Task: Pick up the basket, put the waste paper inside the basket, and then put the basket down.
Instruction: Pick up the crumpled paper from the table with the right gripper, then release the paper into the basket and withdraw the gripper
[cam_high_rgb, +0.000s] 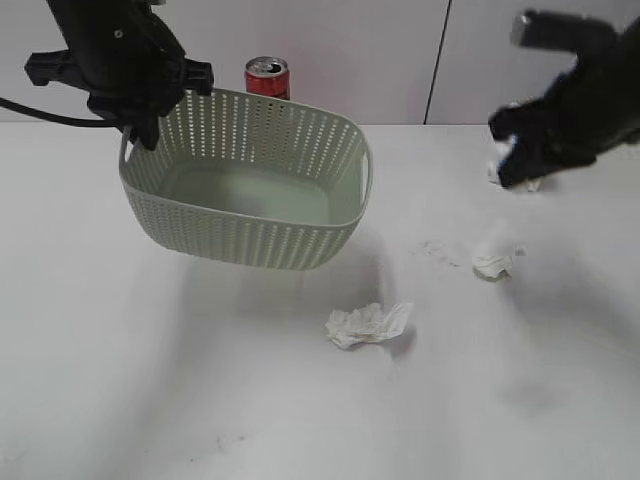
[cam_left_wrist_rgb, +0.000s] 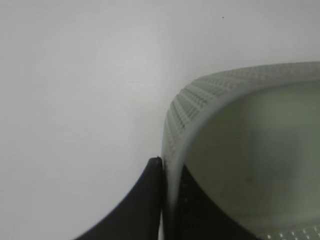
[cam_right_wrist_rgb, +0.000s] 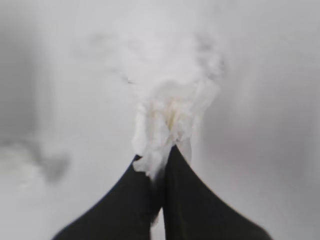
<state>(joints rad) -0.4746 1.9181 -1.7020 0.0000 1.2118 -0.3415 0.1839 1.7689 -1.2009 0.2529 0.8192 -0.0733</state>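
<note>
While the basket (cam_high_rgb: 250, 190) hung tilted above the desk (cam_high_rgb: 150, 400), the left gripper (cam_high_rgb: 140, 125) had its jaws closed on one rim corner, a grip that could slip. The right gripper (cam_right_wrist_rgb: 159, 159), well apart, had its jaws pinched on a blurred paper wad (cam_right_wrist_rgb: 172, 115); carried across, it might snag and drop short. Two wads (cam_high_rgb: 368, 324) lay on the desk.

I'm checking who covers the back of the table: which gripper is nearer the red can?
Left. The left gripper holds the basket by its rim just left of the red can. The right gripper, pinching a paper wad, is far to the can's right.
</note>
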